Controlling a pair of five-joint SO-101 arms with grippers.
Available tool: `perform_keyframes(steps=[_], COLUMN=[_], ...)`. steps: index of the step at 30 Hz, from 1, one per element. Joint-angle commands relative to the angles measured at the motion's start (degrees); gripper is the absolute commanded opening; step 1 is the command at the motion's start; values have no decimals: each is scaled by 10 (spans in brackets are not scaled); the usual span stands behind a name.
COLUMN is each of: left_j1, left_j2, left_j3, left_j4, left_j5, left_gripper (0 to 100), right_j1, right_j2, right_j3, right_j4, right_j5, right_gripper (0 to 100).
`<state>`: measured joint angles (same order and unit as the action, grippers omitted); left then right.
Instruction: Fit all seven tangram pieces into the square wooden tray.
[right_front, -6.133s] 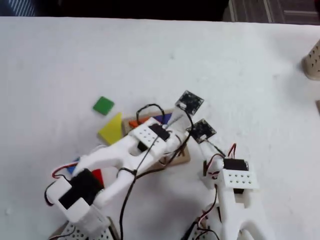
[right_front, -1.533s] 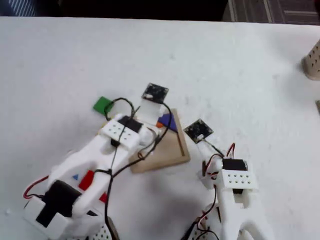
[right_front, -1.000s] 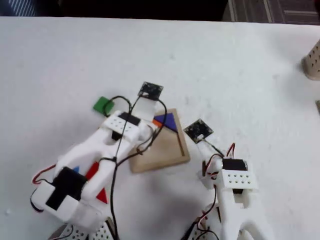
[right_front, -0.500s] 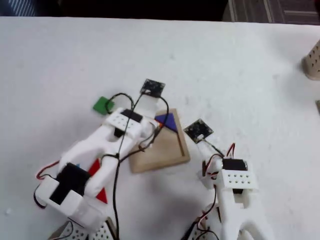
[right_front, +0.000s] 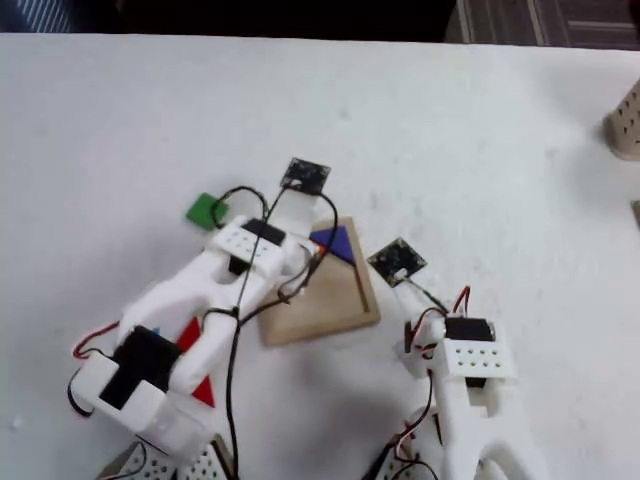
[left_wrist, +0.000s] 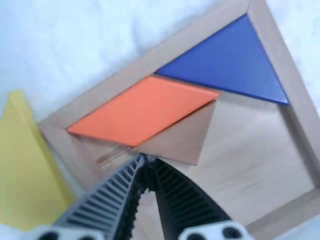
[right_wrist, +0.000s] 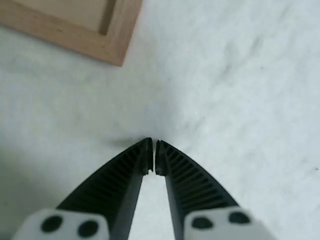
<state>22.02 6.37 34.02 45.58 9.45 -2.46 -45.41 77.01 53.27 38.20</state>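
The square wooden tray (right_front: 335, 300) lies mid-table. In the left wrist view its rim (left_wrist: 200, 31) frames a blue triangle (left_wrist: 230, 60) and an orange parallelogram (left_wrist: 145, 107) lying side by side in one corner. A yellow triangle (left_wrist: 22, 165) rests outside, against the rim. My left gripper (left_wrist: 145, 162) is shut and empty, its tips at a wood-coloured triangle just beside the orange piece. A green square (right_front: 205, 210) and a red triangle (right_front: 190, 335) lie on the table by the left arm. My right gripper (right_wrist: 152, 150) is shut over white table, near a tray corner (right_wrist: 95, 42).
A pale perforated object (right_front: 625, 125) stands at the table's right edge. The left arm (right_front: 180, 310) covers the table to the left of the tray, and the right arm (right_front: 470, 365) stands to the tray's right. Open white table stretches behind the tray.
Over six seconds the left arm swung from the tray's right part to its left part, uncovering the blue triangle and covering the yellow one. It has stayed still for the last half second. The right arm kept still.
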Motion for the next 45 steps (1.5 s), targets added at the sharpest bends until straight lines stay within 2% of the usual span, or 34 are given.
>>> perform_keyframes(steps=[1,9,18,21,26,29,31,38,40,43,45], left_j1=[17,13,11,-23,-140,-190,-209,-223,-223,-224,-236], left_j2=[-1,-3,-105,-136,-147,-147,-147,-146,-146,-146,-146], left_j3=[-25,-21,-18,-18,-20,-24,-24,-25,-25,-23,-22], left_j4=[-25,-14,101,105,61,37,25,10,8,-2,-2], left_j5=[-2,-2,-7,-7,1,66,105,110,112,114,138], left_gripper=[22,22,23,23,23,24,24,26,60,164,217], right_j1=[-3,-3,-4,-4,-5,-5,-5,-5,-5,-5,-5], right_j2=[-9,-9,-9,-9,-9,-9,-9,-9,-9,-9,-9], right_j3=[-3,-3,-3,-3,-3,-2,-2,-2,-2,-2,-2], right_j4=[-7,-7,-7,-7,-7,-7,-7,-7,-7,-7,-7], right_j5=[7,7,7,7,7,7,7,7,7,7,7], right_gripper=[18,18,18,18,18,18,18,18,18,18,18])
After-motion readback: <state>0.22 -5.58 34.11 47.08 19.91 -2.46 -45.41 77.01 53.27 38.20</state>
